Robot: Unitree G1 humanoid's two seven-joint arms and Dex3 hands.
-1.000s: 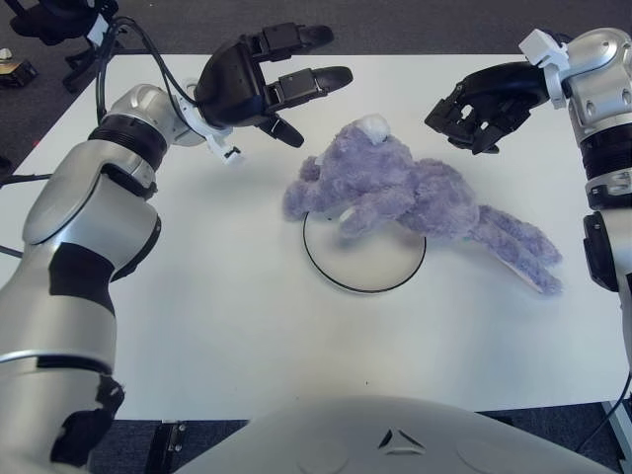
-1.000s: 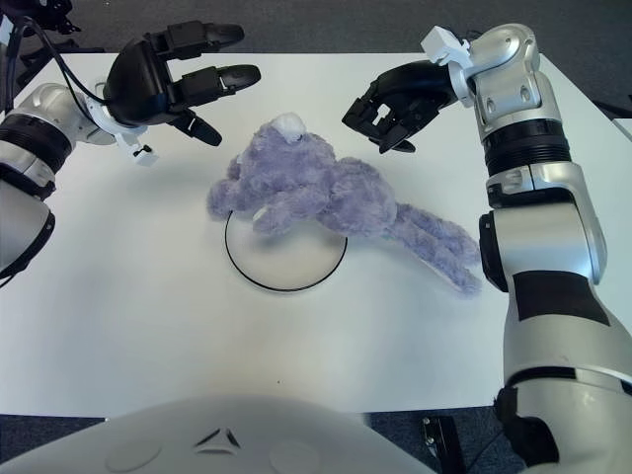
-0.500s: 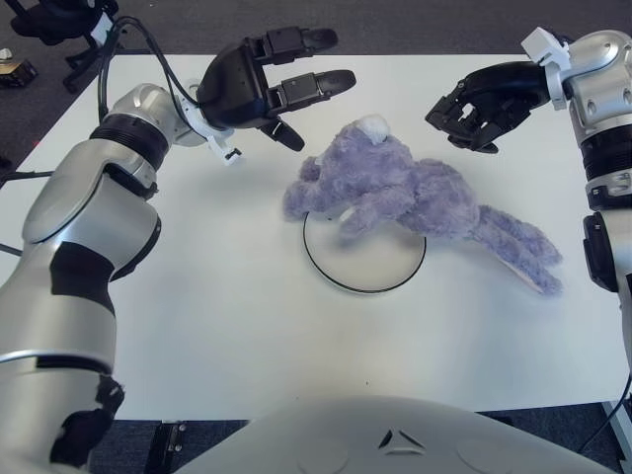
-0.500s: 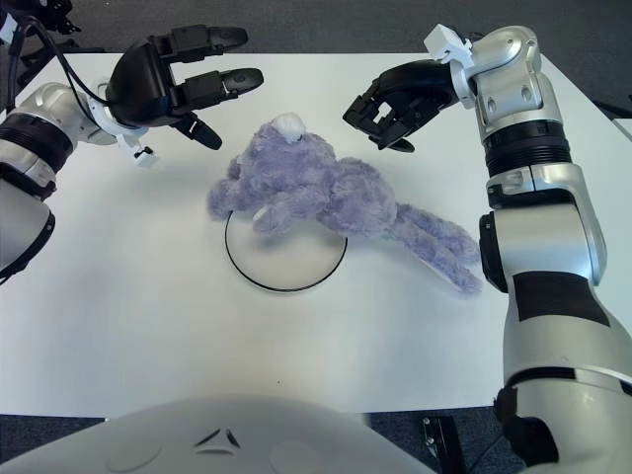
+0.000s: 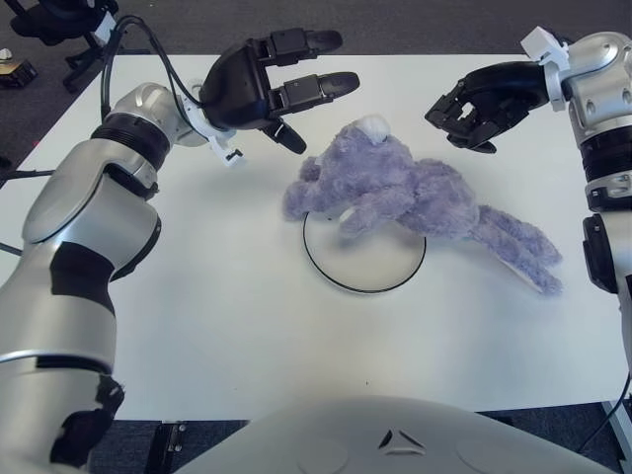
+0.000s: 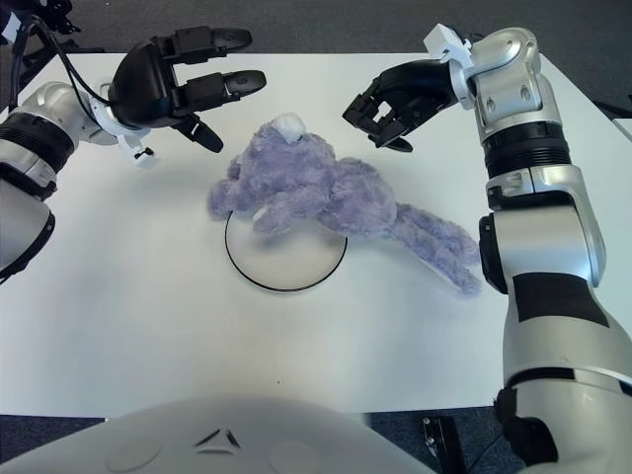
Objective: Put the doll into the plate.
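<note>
Purple and fluffy, the doll [image 5: 415, 193] lies on the white table [image 5: 197, 316], sprawled across the far edge of the plate [image 5: 363, 259]. Its head and front paws hang over the plate's far and left rim, while its body and long legs trail off to the right onto the bare tabletop, so only part of it sits inside the black-rimmed circle. My left hand [image 5: 267, 84] hovers above the table to the far left of the doll, just beside its head, with my fingers [image 5: 321, 86] spread wide and pointing right towards it, holding nothing. My right hand [image 6: 400, 99] hangs over the far right part of the table, beyond the doll's body and apart from it, its fingers bent loosely downward with nothing between them. Neither hand touches the doll or the plate. The near half of the plate shows white and bare, facing my grey chest at the near edge of the table.
</note>
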